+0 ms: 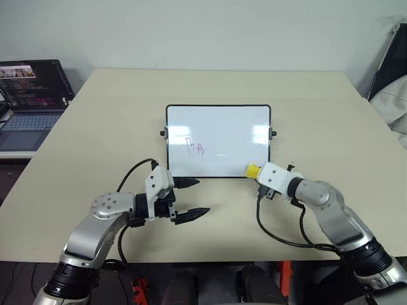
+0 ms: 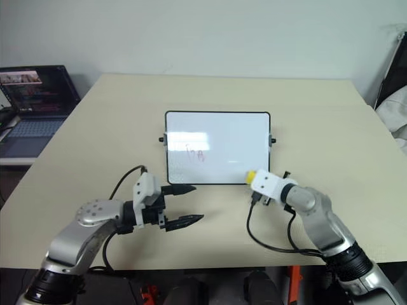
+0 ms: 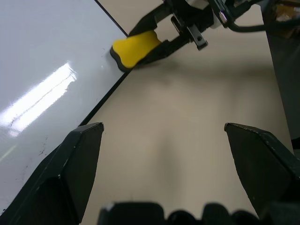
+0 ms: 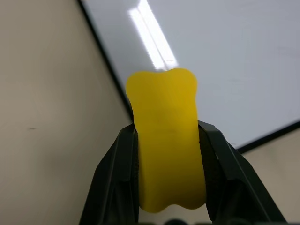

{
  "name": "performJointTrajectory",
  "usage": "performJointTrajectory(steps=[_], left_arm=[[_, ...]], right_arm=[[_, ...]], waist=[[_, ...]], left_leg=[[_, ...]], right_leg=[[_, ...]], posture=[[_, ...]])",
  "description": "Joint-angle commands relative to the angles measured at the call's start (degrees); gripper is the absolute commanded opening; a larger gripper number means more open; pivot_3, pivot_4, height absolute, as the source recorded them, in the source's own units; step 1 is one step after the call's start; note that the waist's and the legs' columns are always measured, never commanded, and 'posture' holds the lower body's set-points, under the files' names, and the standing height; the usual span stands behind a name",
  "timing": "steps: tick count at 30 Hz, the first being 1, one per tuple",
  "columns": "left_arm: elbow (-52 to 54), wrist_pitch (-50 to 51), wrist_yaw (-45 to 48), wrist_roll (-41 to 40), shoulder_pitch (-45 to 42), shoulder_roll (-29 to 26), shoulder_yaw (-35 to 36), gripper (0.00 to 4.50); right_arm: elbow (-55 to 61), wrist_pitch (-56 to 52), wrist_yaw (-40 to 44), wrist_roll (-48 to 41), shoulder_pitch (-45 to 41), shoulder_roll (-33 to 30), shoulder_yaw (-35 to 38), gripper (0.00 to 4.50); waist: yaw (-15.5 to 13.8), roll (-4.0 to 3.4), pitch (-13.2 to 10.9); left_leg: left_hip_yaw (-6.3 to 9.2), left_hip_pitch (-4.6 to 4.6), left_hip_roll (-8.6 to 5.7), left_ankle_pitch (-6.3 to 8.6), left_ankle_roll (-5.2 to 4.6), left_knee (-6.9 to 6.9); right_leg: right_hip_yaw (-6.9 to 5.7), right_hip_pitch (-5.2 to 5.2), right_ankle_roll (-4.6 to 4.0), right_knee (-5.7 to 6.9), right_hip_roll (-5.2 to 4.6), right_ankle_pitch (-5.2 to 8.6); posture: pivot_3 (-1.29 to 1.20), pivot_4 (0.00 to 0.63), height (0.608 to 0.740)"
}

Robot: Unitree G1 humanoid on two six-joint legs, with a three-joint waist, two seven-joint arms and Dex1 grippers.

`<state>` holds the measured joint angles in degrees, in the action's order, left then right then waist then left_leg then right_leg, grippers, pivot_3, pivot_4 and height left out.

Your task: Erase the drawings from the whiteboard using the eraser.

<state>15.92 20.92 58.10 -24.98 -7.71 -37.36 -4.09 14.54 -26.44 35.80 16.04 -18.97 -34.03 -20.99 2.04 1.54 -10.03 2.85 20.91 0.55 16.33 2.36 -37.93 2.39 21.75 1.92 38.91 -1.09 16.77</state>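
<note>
- Clearly the right tool (image 1: 257, 173) clamps the eraser (image 1: 252, 170) at the whiteboard's (image 1: 218, 141) near right corner.
- Drawings (image 1: 195, 147) lie leftward across the board.
- Left tool (image 1: 191, 199) gapes empty over the table (image 1: 318, 108).

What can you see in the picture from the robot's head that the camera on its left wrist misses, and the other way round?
Head view alone: the red drawings, the laptop, the whiteboard's full frame.

Left wrist view alone: a close look between the left gripper's open jaws, with glare streaks on the board.

Both: the yellow eraser clamped in the right gripper at the board's near corner, the beige table.
</note>
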Motion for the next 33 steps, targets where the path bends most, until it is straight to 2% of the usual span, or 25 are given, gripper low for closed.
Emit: performJointTrajectory(steps=[1,7,14,16,22,26,33], left_arm=[[1.3,-0.8,-0.2,-0.4,0.0,-0.3,1.5,4.5],[1.0,-1.1,-0.2,-0.3,0.2,-0.2,1.4,4.5],[0.6,-1.4,-3.4,0.0,1.0,1.0,3.4,4.5],[0.3,-0.5,-7.1,-0.7,1.2,2.7,5.6,4.5],[0.5,2.4,-12.9,-4.0,5.2,4.5,13.4,4.5],[2.0,3.1,-13.7,-5.4,7.2,4.2,15.9,4.5],[5.3,4.0,-15.9,-5.6,10.6,3.8,18.7,4.5]], right_arm=[[-1.6,0.4,-4.5,2.0,-2.1,2.2,2.3,1.3],[-4.5,1.7,-8.7,2.5,-3.9,4.0,5.1,1.3],[-4.0,1.7,-7.1,0.8,-1.6,2.5,7.2,1.3],[-2.1,0.7,-6.4,-1.8,-0.5,4.1,8.4,1.3],[8.8,-2.9,-0.9,-18.6,3.7,11.6,15.0,1.3],[12.8,-2.7,2.5,-24.9,7.1,10.6,17.4,1.3],[13.4,-0.5,4.5,-27.3,10.4,8.0,16.4,1.3]], waist=[[0.0,0.01,0.0],[-0.2,0.0,0.0],[-0.3,0.0,0.0],[-0.3,0.0,0.0],[0.0,-0.07,-0.1],[-0.3,-0.07,-0.1],[-0.4,-0.07,-0.1]], left_leg=[[0.01,0.0,0.01,0.0,0.0,-0.01],[0.01,0.01,-0.02,-0.01,0.01,-0.02],[0.07,0.06,-0.05,0.0,0.01,0.01],[0.09,0.06,-0.05,0.0,0.0,0.01],[0.14,0.14,0.05,0.01,0.0,0.11],[0.23,0.62,0.02,0.01,0.02,0.03],[0.31,0.72,-0.01,0.01,0.02,0.02]], right_leg=[[-0.01,0.0,0.0,0.0,0.01,0.0],[-0.01,0.01,0.0,0.01,0.01,0.0],[0.01,0.0,0.0,-0.03,-0.06,0.0],[0.01,-0.01,0.0,-0.03,-0.07,0.0],[0.04,0.13,-0.04,-0.01,-0.04,0.02],[-0.06,0.51,-0.05,-0.04,-0.07,0.03],[-0.13,0.52,-0.05,-0.13,-0.12,0.03]], posture=[[0.0,0.15,0.74],[0.0,0.15,0.74],[0.0,0.15,0.74],[0.0,0.15,0.74],[0.0,0.15,0.74],[0.0,0.15,0.74],[0.0,0.15,0.74]])
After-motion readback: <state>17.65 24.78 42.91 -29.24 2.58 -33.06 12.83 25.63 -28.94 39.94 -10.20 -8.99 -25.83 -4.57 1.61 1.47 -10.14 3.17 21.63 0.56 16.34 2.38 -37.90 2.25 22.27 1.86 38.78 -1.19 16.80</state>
